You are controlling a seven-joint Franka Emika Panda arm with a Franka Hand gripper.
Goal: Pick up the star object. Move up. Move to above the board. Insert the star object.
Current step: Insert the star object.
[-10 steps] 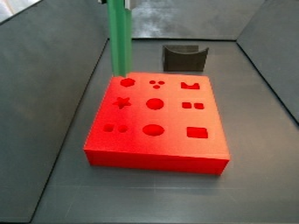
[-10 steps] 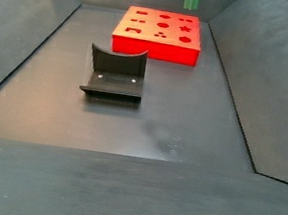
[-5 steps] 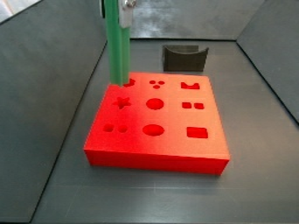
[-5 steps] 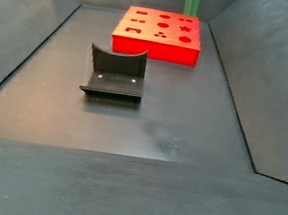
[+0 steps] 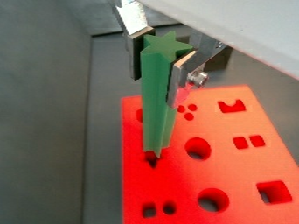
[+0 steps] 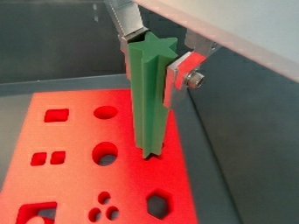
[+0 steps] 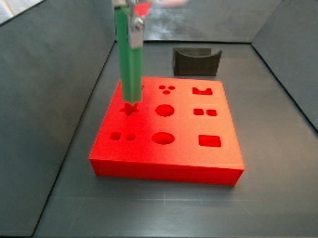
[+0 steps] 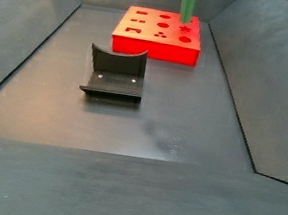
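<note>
The star object [image 5: 158, 96] is a tall bright green rod with a star-shaped cross-section. My gripper [image 5: 156, 54] is shut on its upper end and holds it upright; it also shows in a wrist view [image 6: 149, 87]. The board [image 7: 168, 130] is a flat red block with a grid of shaped cutouts. In a side view the rod [image 7: 128, 60] stands with its lower tip just above the board's star cutout [image 7: 129, 109]. The gripper [image 7: 132, 9] shows at the top of that view. In a side view the rod [image 8: 190, 3] stands over the board [image 8: 157, 33].
The dark grey U-shaped holder stands behind the board [image 7: 195, 61] and shows in a side view in the middle of the bin floor [image 8: 114, 72]. Sloping dark grey bin walls [image 7: 62, 102] enclose the floor on all sides.
The gripper has lowered the green rod toward the star cutout, so its tip now is just above the cutout.
</note>
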